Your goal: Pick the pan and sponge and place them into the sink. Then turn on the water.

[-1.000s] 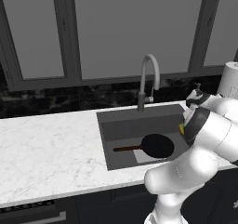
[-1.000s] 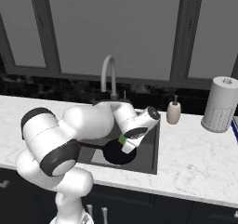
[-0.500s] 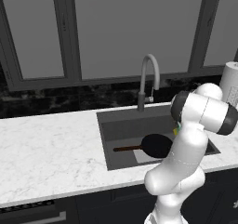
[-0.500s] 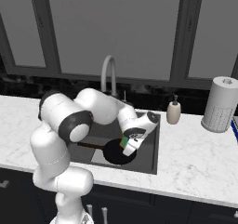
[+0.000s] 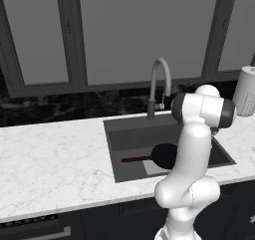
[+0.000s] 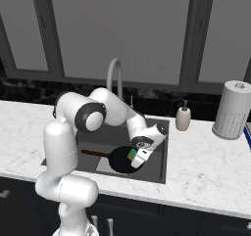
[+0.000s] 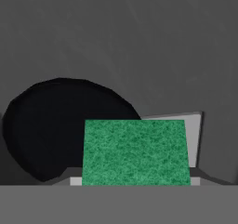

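White marbled stone forms the table (image 5: 55, 159), set under tall dark-framed windows with a black backsplash behind. Sunk into it is the large rectangular dark grey sink (image 6: 159, 152), with a pale grey square patch on its floor. A tall grey arched gooseneck faucet (image 5: 160, 84) stands at the back rim of the basin.

On the sink floor lies the round flat black frying pan (image 5: 163, 154), its long thin dark brown handle (image 5: 135, 159) pointing toward the left side of the basin in the left base view. In the hand view the pan (image 7: 60, 125) shows as a dark disc, partly over the pale patch.

From the right base view, the white arm reaches down over the sink, and its gripper (image 6: 135, 157) hangs just above the pan's right part. Between the jaws sits the small rectangular green sponge (image 6: 132, 154) with a thin yellow-orange edge; the gripper is clamped on it (its green face (image 7: 135, 151) lies close before the hand camera). The sponge is over the basin and off its floor.

On the table to the right of the sink stand a small white soap dispenser bottle (image 6: 183, 117) and, further right, a white paper towel roll (image 6: 231, 110).
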